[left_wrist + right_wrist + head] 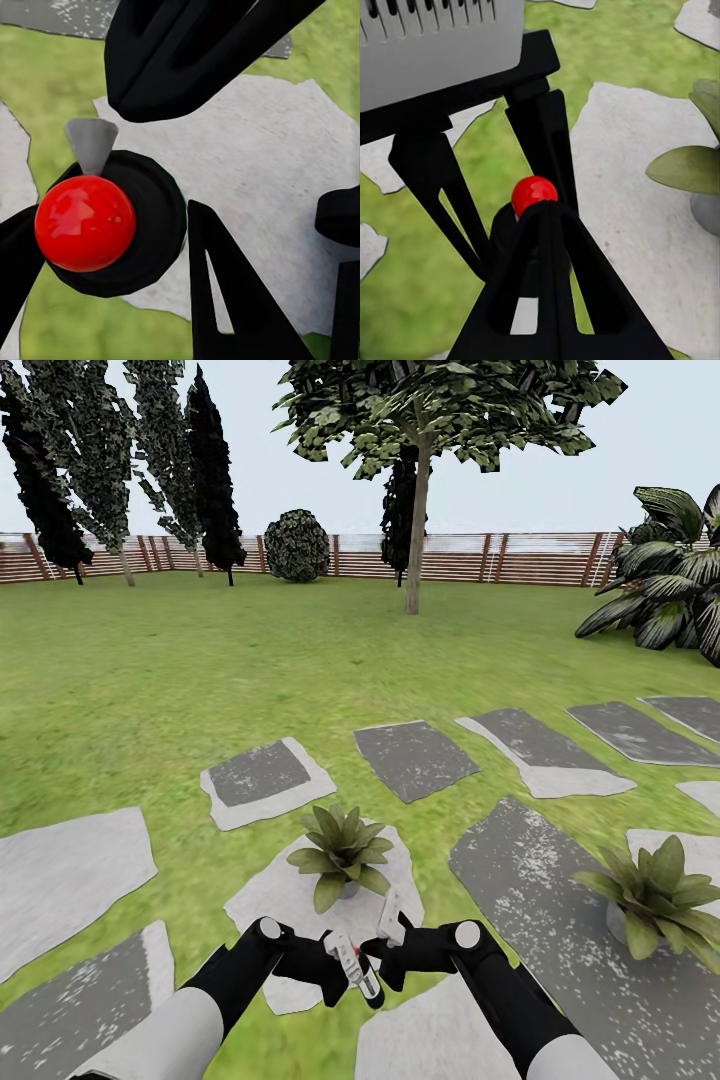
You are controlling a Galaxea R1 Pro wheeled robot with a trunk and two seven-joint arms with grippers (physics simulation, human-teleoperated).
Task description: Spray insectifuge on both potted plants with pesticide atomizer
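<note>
The pesticide atomizer point(358, 966) is pinched in the left gripper point(345, 970), nozzle tipped toward the nearer potted plant point(342, 854) on its pale stepping stone point(262, 905), likely to keep spray on the leaves. The right gripper point(392, 938) crowds against the bottle; whether it pinches it I cannot tell. The second potted plant point(655, 897) waits well apart on the grey stepping stone point(540, 900).

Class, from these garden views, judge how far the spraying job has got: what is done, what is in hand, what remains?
Done: the pesticide atomizer is off the ground, held in the left pincer. In hand: it sits just short of the nearer potted plant on its pale stepping stone. Left: no spray shows on that plant or on the second potted plant to the right.
</note>
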